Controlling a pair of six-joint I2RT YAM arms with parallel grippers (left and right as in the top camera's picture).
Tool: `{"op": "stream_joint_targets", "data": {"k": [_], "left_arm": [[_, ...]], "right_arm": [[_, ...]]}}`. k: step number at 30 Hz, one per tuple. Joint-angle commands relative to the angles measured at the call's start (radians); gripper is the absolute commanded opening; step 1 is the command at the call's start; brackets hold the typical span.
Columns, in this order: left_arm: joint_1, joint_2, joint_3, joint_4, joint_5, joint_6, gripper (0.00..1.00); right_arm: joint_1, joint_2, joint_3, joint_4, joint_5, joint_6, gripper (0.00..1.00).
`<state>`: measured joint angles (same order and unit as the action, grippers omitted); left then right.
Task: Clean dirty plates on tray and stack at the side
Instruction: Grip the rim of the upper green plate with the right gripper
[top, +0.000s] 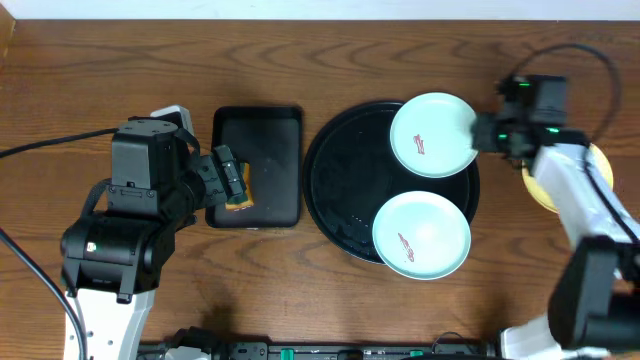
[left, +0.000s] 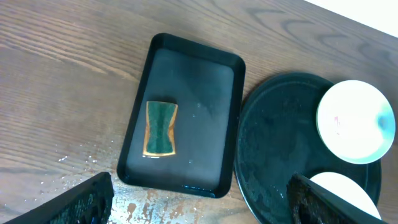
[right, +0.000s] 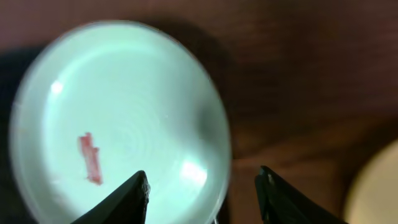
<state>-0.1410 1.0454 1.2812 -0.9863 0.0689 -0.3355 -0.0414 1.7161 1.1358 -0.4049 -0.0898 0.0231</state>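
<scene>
The round black tray holds two mint-blue plates, each with a red smear: one at its far right and one at its near right. The pale yellow plate lies on the table right of the tray, mostly hidden under my right arm. My right gripper is open, its fingers on either side of the far mint plate's right rim. My left gripper is open and empty above the rectangular tray.
A small rectangular black tray left of the round tray holds a green-and-yellow sponge. The wood in front of it is wet and speckled. The yellow plate's edge shows in the right wrist view.
</scene>
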Motion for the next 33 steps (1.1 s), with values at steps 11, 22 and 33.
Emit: {"op": "stream_joint_targets", "data": {"k": [11, 22, 33], "left_arm": [[0.0, 0.0, 0.019, -0.001, -0.002, 0.01, 0.9], [0.0, 0.0, 0.019, -0.001, -0.002, 0.01, 0.9], [0.0, 0.0, 0.019, -0.001, -0.001, 0.01, 0.9]], "right_arm": [[0.051, 0.143, -0.005, 0.096, 0.175, -0.061, 0.07], [0.106, 0.121, -0.005, -0.034, -0.164, 0.362, 0.01], [0.233, 0.121, -0.005, -0.034, 0.002, 0.506, 0.41]]}}
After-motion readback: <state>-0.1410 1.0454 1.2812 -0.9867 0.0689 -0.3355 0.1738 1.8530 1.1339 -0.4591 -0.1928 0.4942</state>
